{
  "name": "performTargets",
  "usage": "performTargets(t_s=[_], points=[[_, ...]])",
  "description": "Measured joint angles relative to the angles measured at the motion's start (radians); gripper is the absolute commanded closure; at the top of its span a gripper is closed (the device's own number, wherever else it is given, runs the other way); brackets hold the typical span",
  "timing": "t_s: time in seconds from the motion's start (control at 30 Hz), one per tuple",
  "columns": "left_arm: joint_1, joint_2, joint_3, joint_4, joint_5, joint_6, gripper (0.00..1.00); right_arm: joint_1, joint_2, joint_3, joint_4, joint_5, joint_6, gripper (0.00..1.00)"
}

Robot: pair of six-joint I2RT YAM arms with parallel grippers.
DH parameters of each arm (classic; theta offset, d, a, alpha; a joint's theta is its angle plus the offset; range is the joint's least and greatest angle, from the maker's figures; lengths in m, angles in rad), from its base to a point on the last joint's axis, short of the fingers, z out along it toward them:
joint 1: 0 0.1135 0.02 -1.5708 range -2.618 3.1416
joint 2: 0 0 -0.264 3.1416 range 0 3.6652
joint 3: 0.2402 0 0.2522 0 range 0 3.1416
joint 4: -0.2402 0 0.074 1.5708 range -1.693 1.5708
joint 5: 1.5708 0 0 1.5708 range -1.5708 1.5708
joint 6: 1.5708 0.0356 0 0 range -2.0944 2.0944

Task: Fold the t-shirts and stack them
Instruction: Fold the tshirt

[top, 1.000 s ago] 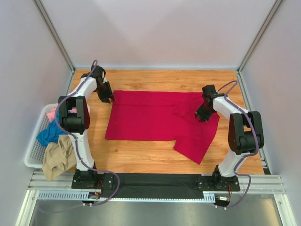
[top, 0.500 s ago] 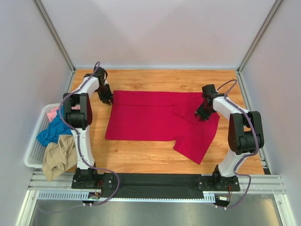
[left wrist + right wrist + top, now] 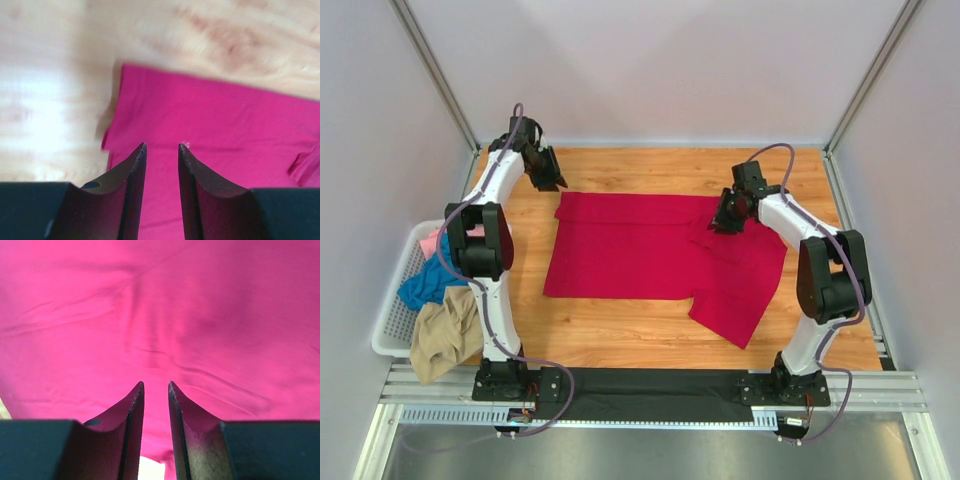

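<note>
Three heaped tees (image 3: 428, 288), overhead only

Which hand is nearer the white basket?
Left. The left hand is past the basket, by the red t-shirt; the right hand is over that shirt's right part, farther.

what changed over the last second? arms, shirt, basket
Left gripper pulled back from the red t-shirt's far-left corner toward the table's far edge; its jaws are apart and empty. Right gripper moved from the shirt's right side toward the far edge and centre, above the cloth, nothing pinched. The shirt lies much as before. Basket and its tees are unchanged.
</note>
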Motion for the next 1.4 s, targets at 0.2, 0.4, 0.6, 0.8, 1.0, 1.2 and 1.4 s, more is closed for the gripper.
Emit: performTargets(t_s=[0.2, 0.4, 0.6, 0.8, 1.0, 1.2, 1.4], points=[[0.0, 0.122, 0.141, 0.04, 0.049, 0.028, 0.61, 0.027, 0.047, -0.015, 0.048, -0.021, -0.07, 0.72], [-0.001, 0.256, 0.167, 0.052, 0.06, 0.029, 0.61, -0.011, 0.064, -0.083, 0.07, 0.002, -0.105, 0.72], [0.002, 0.315, 0.235, 0.042, 0.061, 0.022, 0.61, -0.039, 0.064, -0.122, 0.08, 0.045, -0.113, 0.72], [0.0, 0.335, 0.274, 0.034, 0.06, 0.025, 0.58, -0.029, 0.055, -0.127, 0.081, 0.114, -0.117, 0.72], [0.0, 0.313, 0.26, 0.013, 0.076, 0.025, 0.55, -0.034, 0.032, -0.114, 0.009, 0.18, -0.129, 0.7], [-0.019, 0.189, 0.211, -0.084, -0.031, 0.048, 0.5, -0.039, -0.022, -0.074, -0.057, 0.201, -0.126, 0.7], [-0.154, -0.103, -0.043, -0.092, -0.178, 0.067, 0.49, -0.023, -0.123, -0.171, -0.05, 0.095, -0.07, 0.69]])
